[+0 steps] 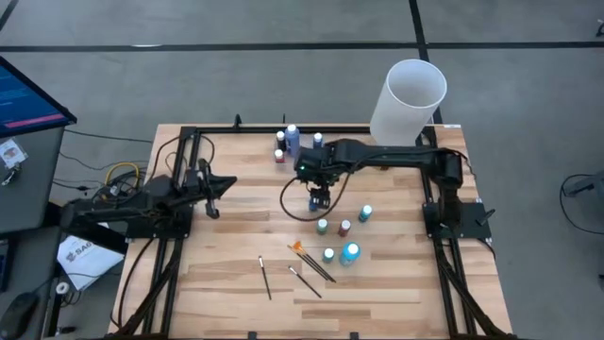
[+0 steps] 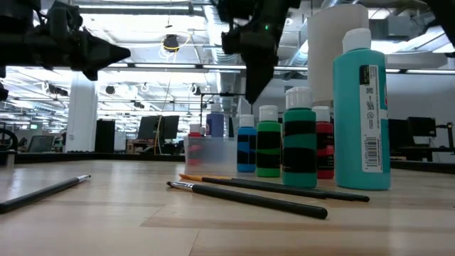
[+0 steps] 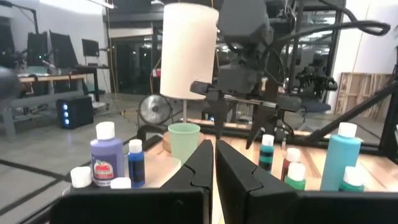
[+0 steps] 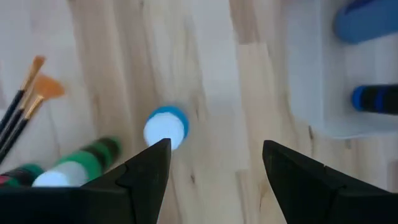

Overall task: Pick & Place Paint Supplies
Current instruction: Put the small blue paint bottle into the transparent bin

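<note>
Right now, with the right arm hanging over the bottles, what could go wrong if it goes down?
1. The right gripper, jaws open, is not centred on the blue bottle: the cap sits by one jaw, so a straight drop could knock it over.
2. Green bottle and brushes lie close on that side; a tipped bottle could roll into them.
3. The clear tray sits near the other jaw and could get clipped.

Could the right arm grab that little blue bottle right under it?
Probably yes. The right gripper hangs open above the small blue bottle, which stands alone on bare wood, slightly off to one side, so it likely needs a small shift before dropping.
</note>
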Available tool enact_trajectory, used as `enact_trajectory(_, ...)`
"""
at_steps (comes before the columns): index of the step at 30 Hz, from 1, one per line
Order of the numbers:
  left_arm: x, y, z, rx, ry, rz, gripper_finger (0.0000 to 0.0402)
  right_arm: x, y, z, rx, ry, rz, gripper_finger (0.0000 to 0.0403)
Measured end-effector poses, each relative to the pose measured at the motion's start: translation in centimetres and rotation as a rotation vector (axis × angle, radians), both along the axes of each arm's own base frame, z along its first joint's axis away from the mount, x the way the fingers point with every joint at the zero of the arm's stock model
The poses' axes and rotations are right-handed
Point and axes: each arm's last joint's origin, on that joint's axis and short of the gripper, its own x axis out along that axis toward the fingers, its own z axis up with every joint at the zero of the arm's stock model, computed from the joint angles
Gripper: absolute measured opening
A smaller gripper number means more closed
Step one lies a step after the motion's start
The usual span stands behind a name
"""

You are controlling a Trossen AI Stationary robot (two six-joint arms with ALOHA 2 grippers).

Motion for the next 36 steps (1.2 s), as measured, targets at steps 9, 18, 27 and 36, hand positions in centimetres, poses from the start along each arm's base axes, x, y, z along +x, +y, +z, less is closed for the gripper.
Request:
enact_trajectory(9, 0.5, 0.1, -0.6, -0.009, 0.063, 0.000, 0.0002, 0.9, 0.4, -1.3, 0.032, 0.001, 0.039, 0.0249)
enact_trajectory(18, 0.8, 0.1, -0.9, -0.015, 0.101, 0.000, 0.0002, 1.0, 1.0, -1.2, 0.046, -0.002, 0.063, 0.0249)
enact_trajectory(27, 0.6, 0.1, -0.9, -0.014, 0.100, -0.002, 0.0002, 1.0, 1.0, -1.2, 0.046, -0.004, 0.058, 0.0249)
enact_trajectory(36, -1.4, -0.2, 1.8, 0.034, -0.219, 0.004, 0.0002, 1.0, 1.2, -1.2, 0.045, 0.002, 0.071, 0.0249)
